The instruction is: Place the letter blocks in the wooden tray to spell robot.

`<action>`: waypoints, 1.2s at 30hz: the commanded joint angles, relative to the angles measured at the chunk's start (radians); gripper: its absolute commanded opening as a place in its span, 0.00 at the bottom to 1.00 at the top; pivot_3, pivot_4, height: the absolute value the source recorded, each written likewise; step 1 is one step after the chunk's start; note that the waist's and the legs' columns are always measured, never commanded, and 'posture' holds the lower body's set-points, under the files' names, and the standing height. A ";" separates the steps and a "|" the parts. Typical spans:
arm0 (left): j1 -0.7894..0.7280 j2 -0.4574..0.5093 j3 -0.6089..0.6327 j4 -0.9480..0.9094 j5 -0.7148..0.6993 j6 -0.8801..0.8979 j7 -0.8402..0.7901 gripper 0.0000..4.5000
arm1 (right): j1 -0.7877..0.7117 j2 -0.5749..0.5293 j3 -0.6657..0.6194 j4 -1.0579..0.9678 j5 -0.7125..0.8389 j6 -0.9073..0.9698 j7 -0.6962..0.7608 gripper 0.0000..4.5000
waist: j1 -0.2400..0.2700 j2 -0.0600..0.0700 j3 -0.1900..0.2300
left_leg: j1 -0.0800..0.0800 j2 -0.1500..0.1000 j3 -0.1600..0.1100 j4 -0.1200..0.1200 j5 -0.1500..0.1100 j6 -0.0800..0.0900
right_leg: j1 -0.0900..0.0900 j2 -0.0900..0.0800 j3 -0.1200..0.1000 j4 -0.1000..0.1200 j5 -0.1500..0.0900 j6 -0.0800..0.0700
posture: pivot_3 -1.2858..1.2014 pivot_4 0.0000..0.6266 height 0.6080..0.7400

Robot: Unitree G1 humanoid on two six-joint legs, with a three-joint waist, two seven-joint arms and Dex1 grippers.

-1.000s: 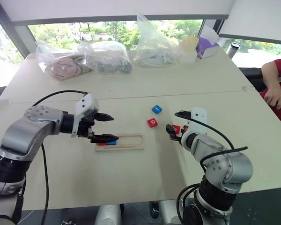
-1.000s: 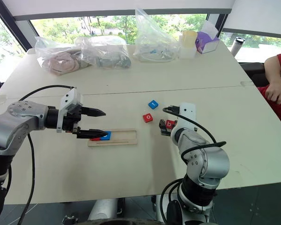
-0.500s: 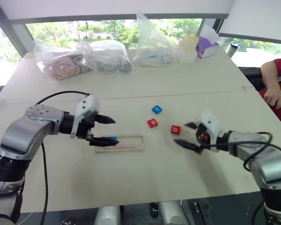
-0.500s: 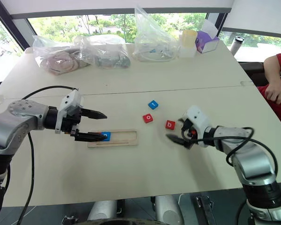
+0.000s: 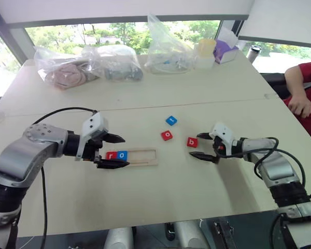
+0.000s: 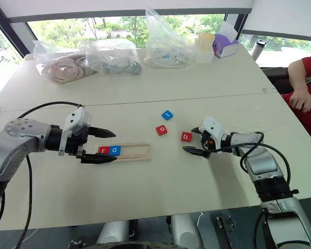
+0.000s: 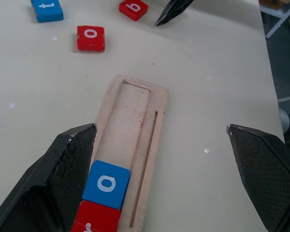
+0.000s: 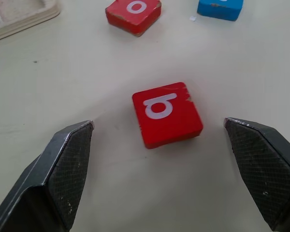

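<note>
Sitting in the wooden tray now are two letter blocks, red "r" and blue "o", side by side at the tray's left end, and both show clear where a second ago the left gripper's lower finger lay across them. That tray lies on the desk toward the near edge, left of the middle. Three blocks wait loose further right, none touching: red "o" just beyond the tray's right end, blue "t" behind it, red "b" nearest the right arm. The left gripper hangs at the filled end, jaws wide apart, holding nothing. Big change on the other side: the right gripper has swung round and now faces the "b" squarely, jaws spread either side of it without touching. By the spelling, "b" is the next letter due, so that looks like the coming pick. Three spaces are still to fill.
</note>
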 commanded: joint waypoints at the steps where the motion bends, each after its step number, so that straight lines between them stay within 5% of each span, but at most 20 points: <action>1: 0.007 0.009 0.033 -0.028 -0.012 -0.001 0.016 1.00 | -0.033 0.020 -0.010 0.051 -0.002 -0.045 0.011 0.94 | -0.001 0.000 0.000 | 0.000 0.000 0.000 0.000 0.000 0.000 | 0.000 0.000 0.000 0.000 0.000 0.000 | 0.52 0.24 1.00; 3: 0.022 0.016 0.040 -0.025 -0.009 -0.005 0.021 1.00 | -0.041 0.029 -0.011 0.064 0.003 -0.046 0.017 0.80 | -0.001 0.000 0.000 | 0.000 0.000 0.000 0.000 0.000 0.000 | 0.000 0.000 0.000 0.000 0.000 0.000 | 0.52 0.24 1.00; 8: 0.046 0.025 0.063 -0.017 -0.009 -0.007 0.034 1.00 | -0.045 0.034 -0.013 0.053 0.007 -0.036 0.025 0.25 | 0.000 0.000 0.000 | 0.000 0.000 0.000 0.000 0.000 0.000 | -0.001 0.000 0.000 0.001 0.000 0.000 | 0.52 0.24 1.00; 14: 0.090 0.075 0.098 0.069 0.038 -0.051 0.027 1.00 | -0.092 0.057 0.014 -0.120 0.045 0.042 0.039 0.25 | -0.004 0.000 0.000 | 0.001 0.000 0.001 0.000 0.000 0.000 | -0.001 0.000 0.001 0.001 0.000 0.000 | 0.52 0.24 1.00; 21: 0.173 0.190 0.179 0.183 0.088 -0.151 -0.023 1.00 | -0.199 0.188 0.201 -0.257 -0.039 0.148 -0.018 0.25 | -0.010 0.000 0.000 | 0.003 0.003 -0.001 -0.001 0.000 0.000 | -0.004 0.003 0.001 0.007 0.001 -0.002 | 0.52 0.24 1.00; 36: 0.329 0.134 0.302 0.015 0.029 -0.059 0.079 1.00 | -0.239 0.336 0.419 -0.233 -0.172 0.194 -0.066 0.25 | 0.001 -0.001 0.000 | -0.001 0.001 0.003 0.000 0.000 0.000 | -0.005 0.000 0.003 0.003 0.003 -0.004 | 0.52 0.24 1.00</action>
